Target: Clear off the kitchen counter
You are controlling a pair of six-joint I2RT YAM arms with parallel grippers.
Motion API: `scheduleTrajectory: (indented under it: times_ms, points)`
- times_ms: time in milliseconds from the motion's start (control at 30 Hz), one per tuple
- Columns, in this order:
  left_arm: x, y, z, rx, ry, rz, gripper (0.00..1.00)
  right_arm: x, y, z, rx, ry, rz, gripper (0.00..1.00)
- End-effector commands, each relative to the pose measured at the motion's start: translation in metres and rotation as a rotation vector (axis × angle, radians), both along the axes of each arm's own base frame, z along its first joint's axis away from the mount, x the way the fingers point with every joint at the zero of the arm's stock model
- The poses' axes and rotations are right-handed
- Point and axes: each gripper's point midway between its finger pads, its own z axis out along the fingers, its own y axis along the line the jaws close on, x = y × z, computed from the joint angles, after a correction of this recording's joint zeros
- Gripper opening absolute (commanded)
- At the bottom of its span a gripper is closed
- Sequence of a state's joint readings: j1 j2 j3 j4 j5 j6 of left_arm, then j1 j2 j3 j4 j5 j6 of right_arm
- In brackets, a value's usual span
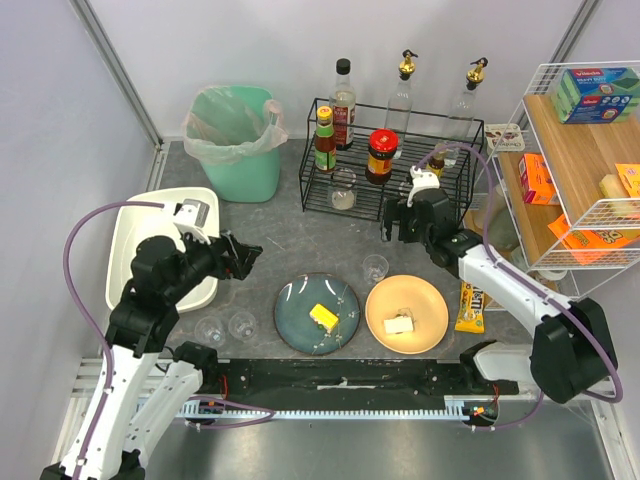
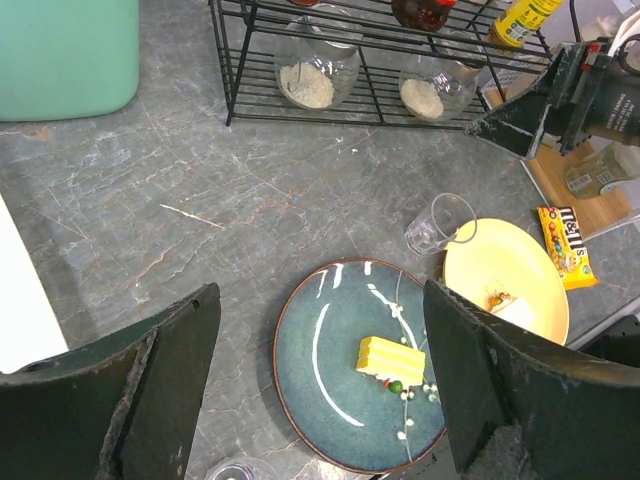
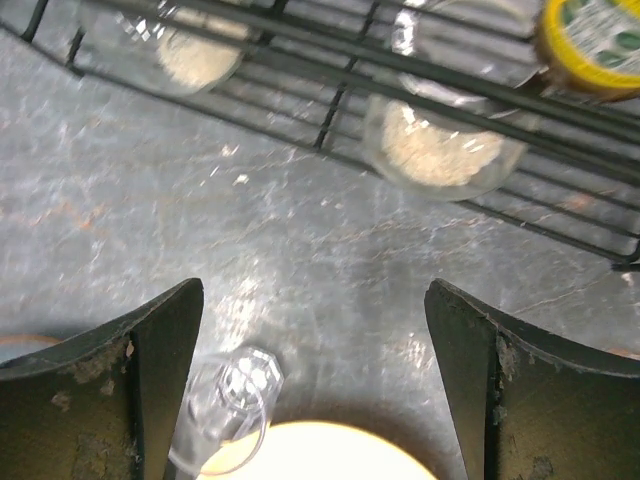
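Observation:
The dark grey stone counter (image 1: pixel 275 225) holds a blue plate (image 1: pixel 300 325) with a yellow cake piece (image 1: pixel 322 317), a yellow plate (image 1: pixel 425 322) with a pale food piece (image 1: pixel 399 324), and a clear glass (image 1: pixel 375 267). Two more clear glasses (image 1: pixel 226 327) stand near the front left. My left gripper (image 1: pixel 245 255) is open and empty, above the counter left of the blue plate (image 2: pixel 325 400). My right gripper (image 1: pixel 392 222) is open and empty, above the counter beyond the glass (image 3: pixel 225 410) and the yellow plate (image 3: pixel 320 455).
A white tub (image 1: pixel 130 235) sits at the left and a green bin (image 1: pixel 235 150) at the back left. A black wire rack (image 1: pixel 385 185) with bottles and jars stands at the back. A candy packet (image 1: pixel 470 308) lies by the wooden shelf (image 1: pixel 580 160).

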State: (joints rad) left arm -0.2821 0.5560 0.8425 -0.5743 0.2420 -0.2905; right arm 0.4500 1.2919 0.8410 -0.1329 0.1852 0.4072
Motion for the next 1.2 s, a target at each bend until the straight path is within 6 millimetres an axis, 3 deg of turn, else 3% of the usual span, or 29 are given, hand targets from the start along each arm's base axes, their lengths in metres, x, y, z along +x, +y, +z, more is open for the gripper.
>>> scheduleTrajectory:
  times_ms: [0,333,533,667,867,1000,1167]
  points:
    - [-0.002,-0.010,0.013,-0.034,-0.015,-0.053,0.87,-0.031,0.024,0.002,0.042,0.051,0.192,0.98]
    - [-0.001,-0.034,-0.009,-0.060,0.102,-0.180,0.86,-0.056,0.078,0.014,0.087,0.023,0.457,0.98]
    - [0.000,-0.035,-0.010,-0.061,0.111,-0.185,0.86,-0.068,0.133,0.016,0.090,0.016,0.630,0.98]
    - [-0.001,-0.035,-0.007,-0.061,0.103,-0.190,0.86,-0.071,0.165,-0.006,0.082,0.075,0.731,0.98]
    - [-0.004,-0.033,-0.009,-0.045,0.109,-0.188,0.86,-0.071,0.196,-0.035,0.097,0.146,0.897,0.97]
    - [-0.005,-0.031,-0.009,-0.036,0.105,-0.185,0.86,-0.073,0.207,-0.054,0.096,0.202,0.969,0.95]
    - [-0.006,-0.030,-0.010,-0.031,0.103,-0.182,0.86,-0.080,0.215,-0.073,0.117,0.278,1.073,0.83]
